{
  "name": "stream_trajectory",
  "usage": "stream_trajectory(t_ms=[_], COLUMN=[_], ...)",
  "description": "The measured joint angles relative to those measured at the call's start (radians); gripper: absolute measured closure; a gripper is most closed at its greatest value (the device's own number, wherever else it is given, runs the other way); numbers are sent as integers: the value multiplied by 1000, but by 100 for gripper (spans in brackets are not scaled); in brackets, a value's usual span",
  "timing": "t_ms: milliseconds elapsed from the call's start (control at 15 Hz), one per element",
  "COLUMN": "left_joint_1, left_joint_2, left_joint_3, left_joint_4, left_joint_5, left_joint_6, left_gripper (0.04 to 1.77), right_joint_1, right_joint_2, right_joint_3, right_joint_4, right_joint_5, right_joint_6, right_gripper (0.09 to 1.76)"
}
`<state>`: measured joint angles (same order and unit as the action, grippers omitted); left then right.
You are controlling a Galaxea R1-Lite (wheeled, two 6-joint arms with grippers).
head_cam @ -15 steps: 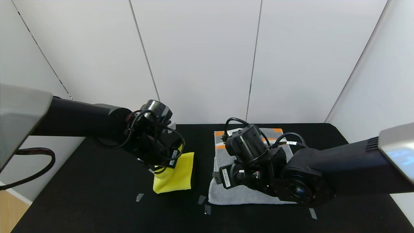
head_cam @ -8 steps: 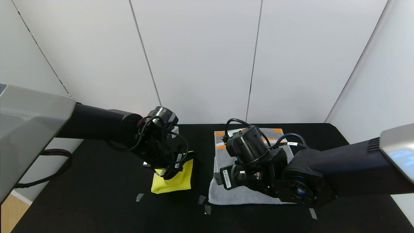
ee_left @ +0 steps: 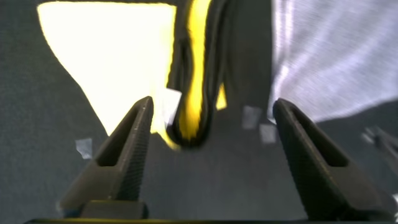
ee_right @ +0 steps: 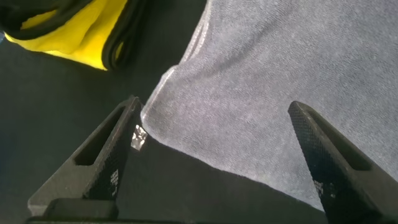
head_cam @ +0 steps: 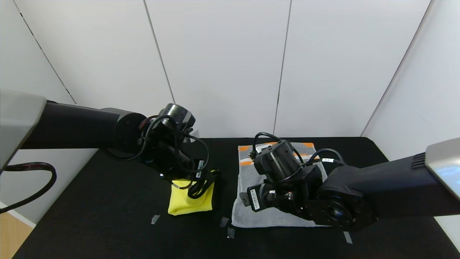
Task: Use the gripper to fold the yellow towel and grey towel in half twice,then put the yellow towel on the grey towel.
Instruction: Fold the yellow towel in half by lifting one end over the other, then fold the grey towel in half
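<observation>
The yellow towel (head_cam: 189, 204) lies folded into a narrow shape left of centre on the black table; its black-edged fold shows in the left wrist view (ee_left: 194, 81). My left gripper (ee_left: 211, 124) is open and empty just above the towel's right edge, also seen in the head view (head_cam: 205, 181). The grey towel (head_cam: 273, 216) lies flat at centre right, orange and white stripes (head_cam: 248, 148) at its far end. My right gripper (ee_right: 217, 130) is open and empty, hovering over the grey towel's near left corner (ee_right: 168, 106).
Small tape marks sit on the black table (head_cam: 90, 216) near the towels' front edges (head_cam: 224, 221), (head_cam: 155, 219), (head_cam: 347, 237). White wall panels stand behind the table. The table's right part is bare.
My left gripper has carried the yellow towel's raised edge rightward and down, then opened off it; the towel lies about as wide as before. The right arm has barely moved.
</observation>
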<state>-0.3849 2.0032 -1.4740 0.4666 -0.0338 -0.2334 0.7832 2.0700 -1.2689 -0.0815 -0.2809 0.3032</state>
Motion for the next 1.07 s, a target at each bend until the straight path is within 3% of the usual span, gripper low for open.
stream_trajectory(t_ms=[200, 400, 600, 867, 1067], left_joint_1=[-12, -57, -121, -211, -276], left_joint_2=[-45, -75, -93, -95, -70], left_joint_3=[5, 39, 89, 110, 113], left_joint_4=[53, 63, 57, 63, 56], left_joint_5=[-83, -100, -99, -81, -13], left_joint_6=[36, 104, 190, 218, 223], left_gripper=[31, 24, 20, 15, 14], right_joint_1=[-19, -64, -134, -265, -355], right_joint_2=[-31, -84, -163, -270, -321], right_joint_3=[54, 127, 216, 340, 435], right_joint_4=[-16, -32, -32, -24, -21], right_joint_5=[0, 11, 87, 152, 177], right_joint_6=[-8, -60, -143, -289, -385], right_gripper=[14, 14, 14, 14, 14])
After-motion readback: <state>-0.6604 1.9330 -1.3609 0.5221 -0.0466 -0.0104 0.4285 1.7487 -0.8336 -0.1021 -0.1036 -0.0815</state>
